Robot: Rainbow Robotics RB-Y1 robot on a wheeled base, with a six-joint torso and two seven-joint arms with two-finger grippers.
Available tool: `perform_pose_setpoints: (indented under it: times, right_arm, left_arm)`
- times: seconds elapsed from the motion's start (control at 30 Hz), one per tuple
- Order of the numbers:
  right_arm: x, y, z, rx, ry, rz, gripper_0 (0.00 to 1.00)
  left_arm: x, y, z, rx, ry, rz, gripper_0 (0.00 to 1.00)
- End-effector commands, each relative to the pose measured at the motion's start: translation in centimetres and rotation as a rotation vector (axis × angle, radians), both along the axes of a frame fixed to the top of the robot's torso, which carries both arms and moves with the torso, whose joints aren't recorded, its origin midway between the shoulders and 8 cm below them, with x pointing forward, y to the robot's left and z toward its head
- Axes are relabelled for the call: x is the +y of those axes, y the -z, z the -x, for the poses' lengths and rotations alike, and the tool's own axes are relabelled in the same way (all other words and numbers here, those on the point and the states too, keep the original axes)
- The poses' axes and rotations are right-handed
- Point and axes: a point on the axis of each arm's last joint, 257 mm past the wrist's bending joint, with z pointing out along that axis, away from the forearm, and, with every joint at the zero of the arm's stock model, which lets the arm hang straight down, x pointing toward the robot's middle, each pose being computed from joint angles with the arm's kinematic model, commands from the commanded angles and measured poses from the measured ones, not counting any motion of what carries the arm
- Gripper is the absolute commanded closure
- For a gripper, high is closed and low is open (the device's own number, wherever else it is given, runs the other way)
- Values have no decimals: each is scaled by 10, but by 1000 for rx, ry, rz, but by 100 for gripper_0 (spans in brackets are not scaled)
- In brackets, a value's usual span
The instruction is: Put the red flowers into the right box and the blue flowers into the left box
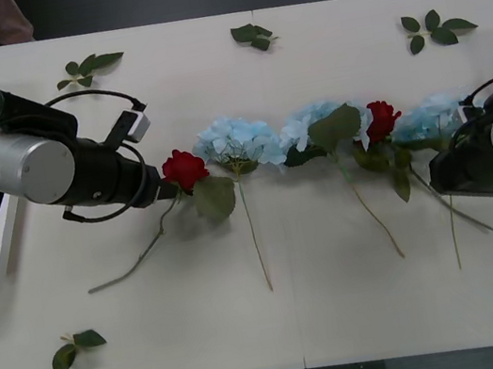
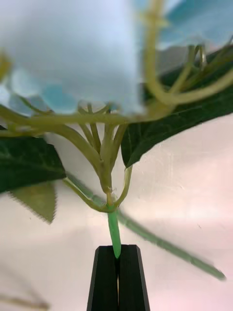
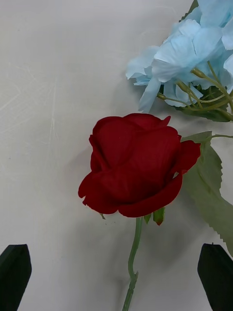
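- Now the right end effector [image 2: 118, 252], at frame right, is clenched on a blue flower [image 1: 426, 119] stem; neighbouring stems may drag along.
- Left end effector [image 3: 116, 272], spread wide, frames the left-centre rose [image 1: 185, 169]; closing could miss its thin stem.

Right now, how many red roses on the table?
2. One rose lies at the left end of the flower row, before the open left gripper. The other rose lies right of centre, among blue hydrangeas.
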Motion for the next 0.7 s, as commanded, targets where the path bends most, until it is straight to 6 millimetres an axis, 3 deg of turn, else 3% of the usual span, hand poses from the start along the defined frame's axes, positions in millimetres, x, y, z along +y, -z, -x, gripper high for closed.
perform_pose_setpoints:
  times: [0.03,0.17,0.37,0.7]
  right_arm:
    - [9,-55,-7,-99,-111,30,100]
    - [15,-89,-5,-156,-215,33,100]
    - [41,-138,-3,-285,-421,-34,100]
    - [128,-209,11,-524,-782,-301,100]
  left_arm:
    - [2,-9,-6,-50,54,-63,0]
    - [3,3,-5,-34,61,-95,0]
    - [2,21,-11,-40,68,-118,0]
    - [0,39,-16,-43,80,-161,0]
